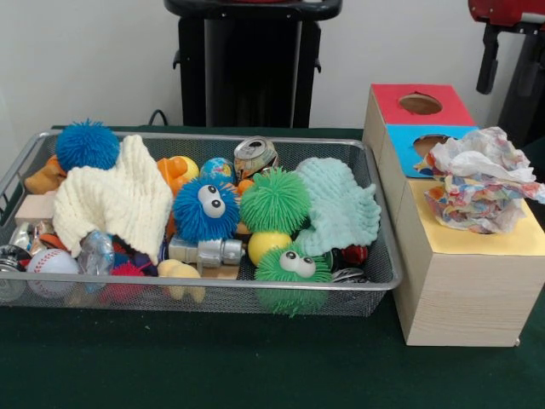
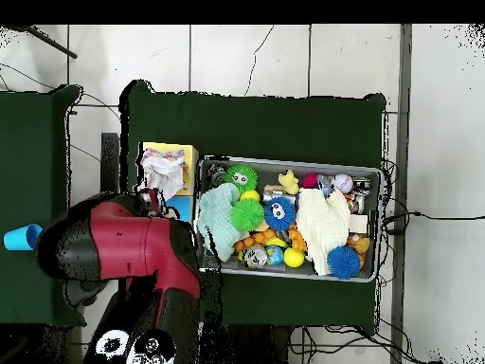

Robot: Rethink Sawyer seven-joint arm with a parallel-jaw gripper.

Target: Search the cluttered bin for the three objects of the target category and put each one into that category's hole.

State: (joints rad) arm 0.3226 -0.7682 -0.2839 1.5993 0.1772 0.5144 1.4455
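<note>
Crumpled floral paper wad (image 1: 481, 181) covers the yellow lid's hole on the wooden sorting box (image 1: 464, 290). The cream knitted cloth (image 1: 111, 200) buries toys beneath it. From overhead, the red robot arm (image 2: 133, 246) hides its gripper and the box's red section.

A silver wire-mesh bin (image 1: 375, 256) sits on the dark green table, packed with toys and cloths. Just beside the bin's right end in the front view stands a long pale wooden box (image 1: 460, 294) with red (image 1: 387, 98), blue (image 1: 400, 149) and yellow (image 1: 477, 243) top panels. Round holes (image 1: 420, 104) show in the red and blue panels. Crumpled patterned paper (image 1: 481, 183) lies across the blue and yellow panels.
</note>
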